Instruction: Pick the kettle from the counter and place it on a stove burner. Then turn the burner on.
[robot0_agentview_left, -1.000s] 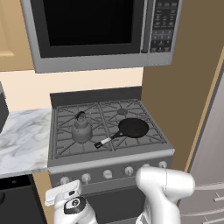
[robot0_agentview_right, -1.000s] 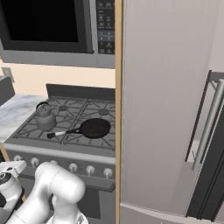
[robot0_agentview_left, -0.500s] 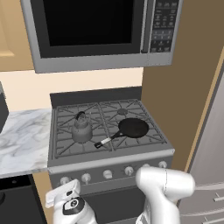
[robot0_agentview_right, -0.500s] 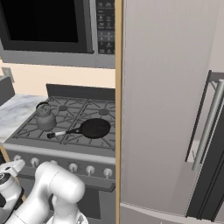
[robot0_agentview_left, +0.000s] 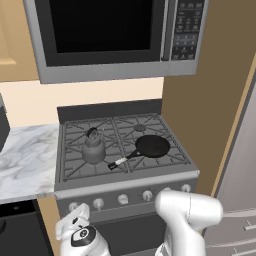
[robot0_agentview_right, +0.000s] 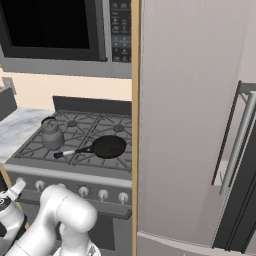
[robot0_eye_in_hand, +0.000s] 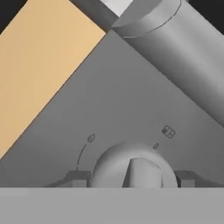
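Grey metal, the kettle (robot0_agentview_left: 93, 149) sits on the stove burner (robot0_agentview_left: 90, 161) at the near left of the stove, beside the black frying pan (robot0_agentview_left: 151, 146). The marble counter (robot0_agentview_left: 22, 157) lies to its left. The gripper (robot0_eye_in_hand: 131, 178) is low at the stove front, its fingers (robot0_eye_in_hand: 78, 178) apart on either side of a round knob (robot0_eye_in_hand: 131, 168), not squeezing it.

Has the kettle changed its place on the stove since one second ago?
No. The kettle sits on the same front-left grate, left of the frying pan, as before.
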